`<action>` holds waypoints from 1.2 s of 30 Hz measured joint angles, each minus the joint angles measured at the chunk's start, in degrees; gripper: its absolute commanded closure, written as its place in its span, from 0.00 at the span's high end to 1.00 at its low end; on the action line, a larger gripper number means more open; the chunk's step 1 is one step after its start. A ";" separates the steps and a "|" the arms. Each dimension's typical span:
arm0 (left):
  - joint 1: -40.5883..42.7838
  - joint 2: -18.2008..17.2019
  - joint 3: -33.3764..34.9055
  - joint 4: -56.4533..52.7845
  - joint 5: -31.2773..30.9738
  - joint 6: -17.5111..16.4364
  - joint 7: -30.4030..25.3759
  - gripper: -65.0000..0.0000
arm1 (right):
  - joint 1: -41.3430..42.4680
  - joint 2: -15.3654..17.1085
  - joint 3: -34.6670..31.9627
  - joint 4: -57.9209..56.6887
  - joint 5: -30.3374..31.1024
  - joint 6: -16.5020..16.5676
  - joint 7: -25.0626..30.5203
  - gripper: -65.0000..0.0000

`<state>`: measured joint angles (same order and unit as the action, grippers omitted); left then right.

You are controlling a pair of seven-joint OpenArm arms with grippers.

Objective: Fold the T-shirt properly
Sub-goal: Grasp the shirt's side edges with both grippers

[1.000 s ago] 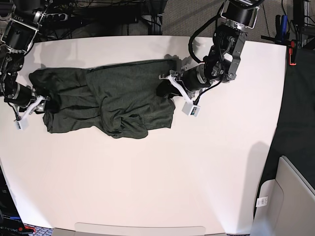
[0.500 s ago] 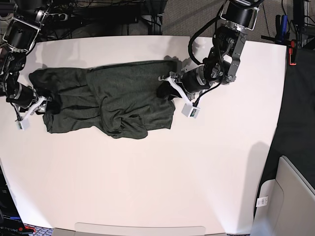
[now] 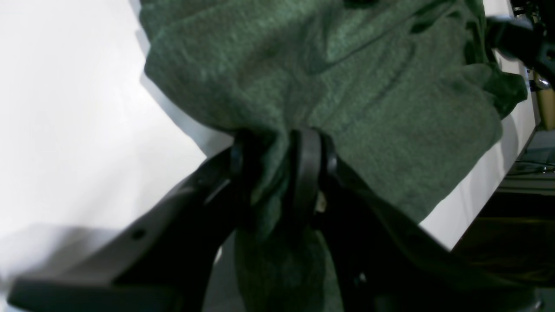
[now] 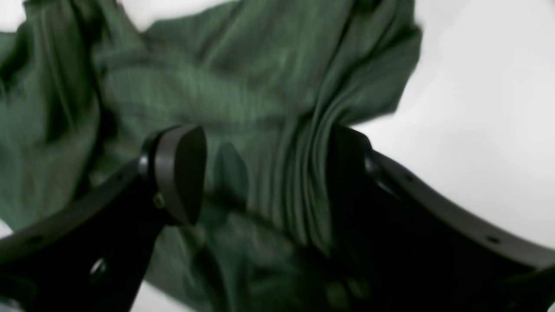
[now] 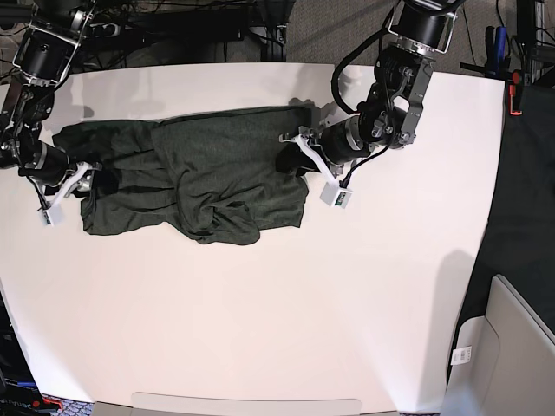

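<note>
Since a second ago, the right gripper (image 5: 87, 180) has edged further onto the olive T-shirt (image 5: 199, 173), which lies crumpled on the white table (image 5: 260, 312). Its fingers (image 4: 180, 173) gape wide, straddling cloth folds. The left gripper (image 3: 282, 173) pinches the shirt's opposite edge.

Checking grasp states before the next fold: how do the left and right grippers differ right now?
Jaws: the left gripper is pinched shut on a bunched fold of the T-shirt; the right gripper stands wide open, cloth lying loose between its pads.
Position: in the base view the left gripper is at the shirt's right edge, the right gripper at its left end.
Shared: both sit low at the shirt on the white table.
</note>
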<state>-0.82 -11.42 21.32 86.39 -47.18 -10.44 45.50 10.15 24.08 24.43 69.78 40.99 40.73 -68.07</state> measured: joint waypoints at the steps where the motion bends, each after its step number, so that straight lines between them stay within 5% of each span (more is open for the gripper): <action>1: 0.00 0.00 0.00 0.00 0.02 0.00 0.00 0.19 | 0.00 0.37 0.02 0.48 -0.76 -0.11 -0.66 0.67; 8: -0.15 0.02 0.00 0.00 0.00 0.00 0.20 0.19 | -0.90 1.75 0.20 0.90 -1.22 -0.22 -1.33 0.67; 22: -0.13 0.00 0.02 0.00 0.00 0.00 0.20 0.19 | 0.02 -4.59 0.46 1.31 -0.50 -0.42 1.20 0.65; 36: 0.02 1.60 -0.02 0.00 0.00 0.35 0.22 0.19 | -0.63 -4.33 0.44 1.20 -0.72 -0.70 0.09 0.06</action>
<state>-0.80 -9.82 21.30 86.39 -47.18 -10.09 45.71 9.52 19.75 24.86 70.98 40.27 40.03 -67.99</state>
